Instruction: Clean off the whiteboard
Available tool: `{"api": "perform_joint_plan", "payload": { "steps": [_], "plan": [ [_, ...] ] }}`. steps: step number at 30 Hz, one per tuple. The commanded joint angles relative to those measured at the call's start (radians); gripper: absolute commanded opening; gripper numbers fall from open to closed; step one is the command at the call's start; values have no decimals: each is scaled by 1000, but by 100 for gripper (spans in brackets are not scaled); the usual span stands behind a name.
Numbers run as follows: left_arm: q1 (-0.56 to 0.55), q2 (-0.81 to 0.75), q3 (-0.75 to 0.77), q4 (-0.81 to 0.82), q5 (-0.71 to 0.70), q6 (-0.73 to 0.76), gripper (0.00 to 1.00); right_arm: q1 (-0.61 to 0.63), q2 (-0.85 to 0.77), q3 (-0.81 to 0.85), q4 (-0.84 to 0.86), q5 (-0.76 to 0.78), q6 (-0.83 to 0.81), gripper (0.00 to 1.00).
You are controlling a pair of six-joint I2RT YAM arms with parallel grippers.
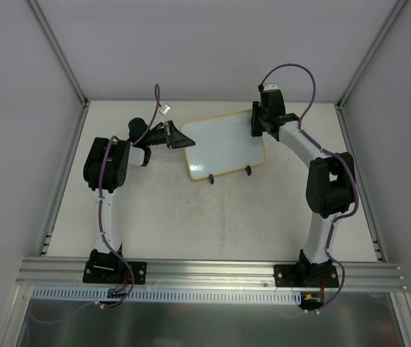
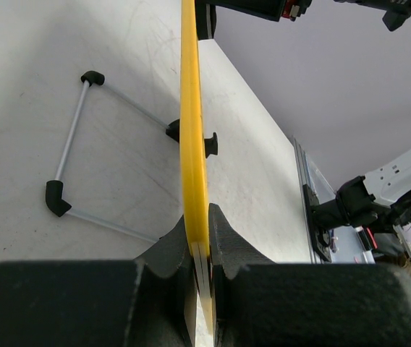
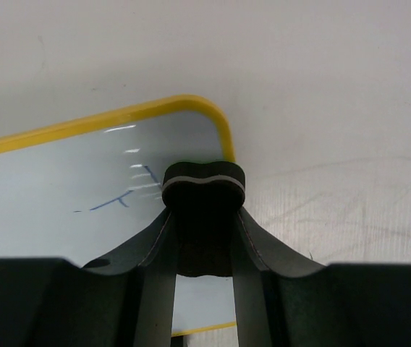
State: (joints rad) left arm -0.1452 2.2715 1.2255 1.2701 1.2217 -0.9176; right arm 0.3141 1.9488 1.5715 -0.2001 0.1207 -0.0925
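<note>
The whiteboard (image 1: pixel 223 144), white with a yellow frame and two black feet, lies in the middle of the table at the back. My left gripper (image 1: pixel 174 136) is shut on its left edge; in the left wrist view the yellow frame (image 2: pixel 193 130) runs edge-on between the fingers (image 2: pixel 226 238). My right gripper (image 1: pixel 257 119) is shut on the black eraser block (image 3: pixel 203 184) and holds it over the board's far right corner. Faint blue marks (image 3: pixel 111 202) show on the white surface (image 3: pixel 39 195) just left of the eraser.
A wire stand (image 2: pixel 75 152) with black corner pieces props the board from behind. The enclosure walls rise at the left, right and back. An aluminium rail (image 1: pixel 213 275) runs along the near edge with both arm bases.
</note>
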Motion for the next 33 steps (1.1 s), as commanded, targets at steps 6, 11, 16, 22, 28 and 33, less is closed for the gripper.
{"api": "perform_joint_plan", "payload": {
  "steps": [6,11,16,22,28,33],
  "plan": [
    [-28,-33,-4,178,136,118,0,233,94,70,82,11,-6,0],
    [-28,-32,-3,178,136,118,0,321,125,90,80,-12,26,0],
    [-28,-33,-9,183,136,118,0,326,133,90,80,10,36,0],
    [-28,-35,-8,184,136,118,0,240,111,91,73,-10,42,0],
    [-28,-35,-11,186,136,118,0,120,95,105,60,-29,45,0],
    [-28,-35,-11,187,136,118,0,40,87,101,53,-42,42,0]
  ]
}}
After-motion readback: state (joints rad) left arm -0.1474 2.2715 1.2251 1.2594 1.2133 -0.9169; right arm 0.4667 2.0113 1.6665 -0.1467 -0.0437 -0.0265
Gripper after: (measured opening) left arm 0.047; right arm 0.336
